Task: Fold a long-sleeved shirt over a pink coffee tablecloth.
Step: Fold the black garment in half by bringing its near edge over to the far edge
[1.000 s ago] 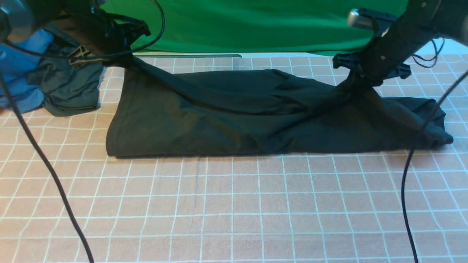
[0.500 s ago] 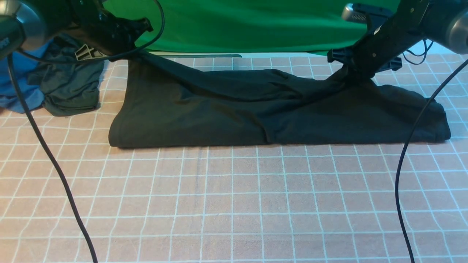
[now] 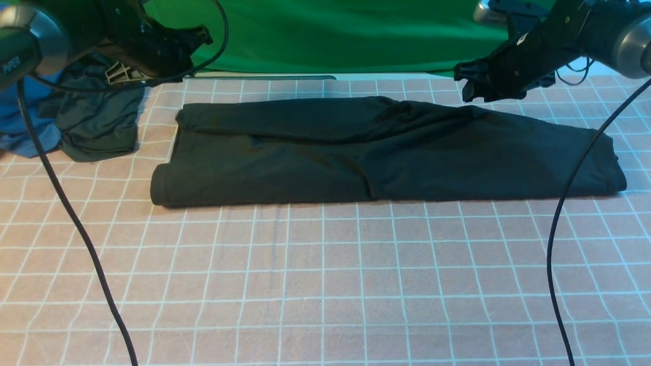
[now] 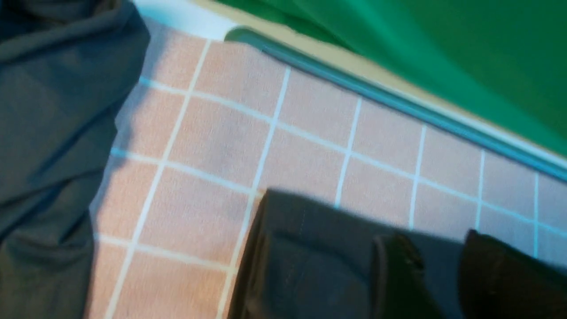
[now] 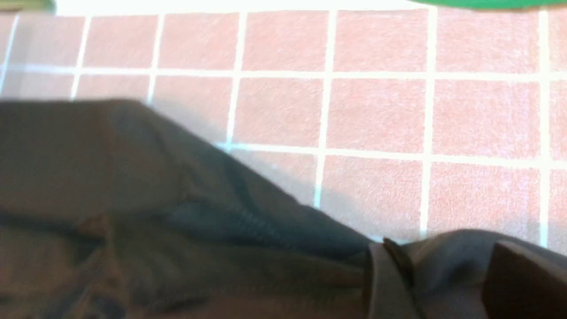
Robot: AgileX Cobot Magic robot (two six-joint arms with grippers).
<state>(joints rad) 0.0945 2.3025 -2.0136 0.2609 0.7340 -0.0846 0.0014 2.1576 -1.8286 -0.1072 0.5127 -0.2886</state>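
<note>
Both claws, left (image 4: 436, 266) and right (image 5: 447, 272), are standing parted, gripping nothing; lifting straight clear avoids dragging the long-sleeved shirt's (image 3: 325, 173) far edge.

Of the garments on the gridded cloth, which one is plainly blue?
The blue garment, bunched at the far left edge of the front view; the dark garment beside it and the long black shirt are both much darker.

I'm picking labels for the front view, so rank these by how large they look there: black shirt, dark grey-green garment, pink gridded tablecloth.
1. Pink gridded tablecloth
2. Black shirt
3. Dark grey-green garment, partly hidden behind the left arm
</note>
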